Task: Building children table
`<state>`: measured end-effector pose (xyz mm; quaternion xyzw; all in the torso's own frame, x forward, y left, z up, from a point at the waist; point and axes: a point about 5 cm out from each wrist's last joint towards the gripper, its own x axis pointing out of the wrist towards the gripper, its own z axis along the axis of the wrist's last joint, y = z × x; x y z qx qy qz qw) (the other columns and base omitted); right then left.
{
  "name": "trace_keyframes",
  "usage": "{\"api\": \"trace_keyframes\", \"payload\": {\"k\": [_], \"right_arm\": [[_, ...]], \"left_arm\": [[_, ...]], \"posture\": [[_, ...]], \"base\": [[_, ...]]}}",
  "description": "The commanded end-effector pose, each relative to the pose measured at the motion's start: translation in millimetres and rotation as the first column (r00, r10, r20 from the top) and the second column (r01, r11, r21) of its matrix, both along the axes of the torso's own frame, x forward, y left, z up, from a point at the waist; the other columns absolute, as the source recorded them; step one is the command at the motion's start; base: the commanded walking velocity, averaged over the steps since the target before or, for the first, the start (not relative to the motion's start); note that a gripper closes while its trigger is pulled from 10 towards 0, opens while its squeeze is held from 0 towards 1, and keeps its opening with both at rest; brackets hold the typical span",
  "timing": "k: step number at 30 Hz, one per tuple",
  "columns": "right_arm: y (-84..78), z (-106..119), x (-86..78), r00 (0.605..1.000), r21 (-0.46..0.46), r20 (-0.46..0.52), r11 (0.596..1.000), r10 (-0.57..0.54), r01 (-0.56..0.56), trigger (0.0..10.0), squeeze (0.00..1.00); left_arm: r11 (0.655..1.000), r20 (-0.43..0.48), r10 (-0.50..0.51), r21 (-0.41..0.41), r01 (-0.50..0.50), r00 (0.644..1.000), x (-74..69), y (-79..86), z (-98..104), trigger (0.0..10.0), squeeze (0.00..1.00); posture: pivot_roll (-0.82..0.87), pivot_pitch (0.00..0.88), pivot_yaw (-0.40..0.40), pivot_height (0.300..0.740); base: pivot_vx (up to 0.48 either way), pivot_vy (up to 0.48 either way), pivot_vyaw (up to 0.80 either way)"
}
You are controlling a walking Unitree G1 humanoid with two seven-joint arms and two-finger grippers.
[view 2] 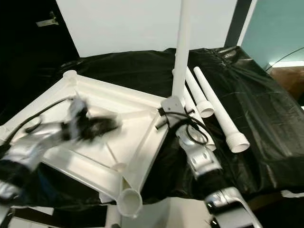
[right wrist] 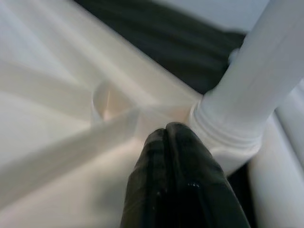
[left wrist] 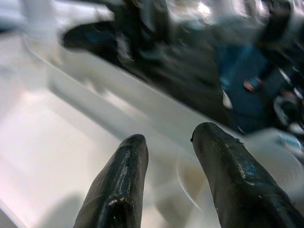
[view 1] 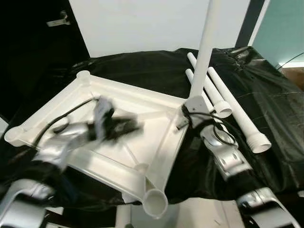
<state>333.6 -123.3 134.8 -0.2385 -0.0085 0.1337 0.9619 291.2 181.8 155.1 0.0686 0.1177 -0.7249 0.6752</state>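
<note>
The white table top [view 1: 142,102] lies upside down on a black cloth. One white leg [view 1: 205,47] stands upright in its right corner socket. My right gripper [right wrist: 166,130] is shut with nothing in it, its tips touching or nearly touching the table top right beside that leg's base [right wrist: 223,137]; it is also seen as right gripper [view 1: 182,122]. My left gripper [view 1: 129,126], blurred by motion, hovers over the middle of the table top's underside. Its fingers [left wrist: 121,171] are open with nothing between them.
Three loose white legs [view 1: 235,111] lie side by side on the black cloth [view 1: 266,90] to the right of the upright leg. Open corner sockets show at the front [view 1: 155,203], far left [view 1: 84,76] and left [view 1: 13,136]. A white wall stands behind.
</note>
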Motion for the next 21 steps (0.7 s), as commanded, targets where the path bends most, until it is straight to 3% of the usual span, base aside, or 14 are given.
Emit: {"api": "trace_keyframes", "payload": {"k": [1,11,12,17,18,19,21], "right_arm": [[3.0,1,-0.7,1.000,0.011,-0.008,1.000,0.002,-0.002,10.0,0.00],[-3.3,2,-3.0,1.000,0.023,-0.018,0.999,-0.023,0.024,10.0,0.00],[-1.2,1,-4.2,1.000,0.029,-0.022,0.999,-0.019,0.020,10.0,0.00],[-0.2,1,-5.0,1.000,0.033,-0.024,0.999,-0.018,0.019,10.0,0.00],[-1.2,1,-5.4,0.999,0.033,-0.027,0.999,-0.022,0.023,10.0,0.00],[-1.2,1,-5.4,0.999,0.033,-0.027,0.999,-0.022,0.023,10.0,0.00],[-2.4,0,-5.8,0.999,0.033,-0.029,0.999,-0.027,0.028,10.0,0.00]], "left_arm": [[0.998,0.002,-0.051,0.035,0.051,0.999,-3.2,-1.0,-6,10.0,0.00],[0.988,0.008,-0.078,0.133,0.076,0.997,-6.5,20.4,-1,10.0,0.01],[0.977,0.001,-0.066,0.204,0.064,0.998,-6.5,34.0,-1,10.0,0.00],[0.963,0.002,-0.047,0.266,0.044,0.999,-6.3,46.9,0,10.0,0.00],[0.940,0.005,-0.042,0.338,0.038,0.999,-7.4,56.8,-3,10.0,0.01],[0.940,0.005,-0.042,0.338,0.038,0.999,-7.4,56.8,-3,10.0,0.01],[0.910,0.000,-0.048,0.413,0.043,0.999,-9.2,65.1,-8,10.0,0.01]], "posture": [[-0.11,0.013,0.080,0.740],[-0.11,0.010,0.075,0.740],[-0.11,0.005,0.072,0.740],[-0.11,0.004,0.074,0.740],[-0.11,0.005,0.076,0.740],[-0.11,0.005,0.076,0.740],[-0.11,0.005,0.077,0.740]], "base": [[0.000,0.000,0.00],[0.000,0.000,0.00],[0.000,0.000,0.00],[0.000,0.000,0.00],[0.000,0.000,0.00],[0.000,0.000,0.00],[0.000,0.000,0.00]]}}
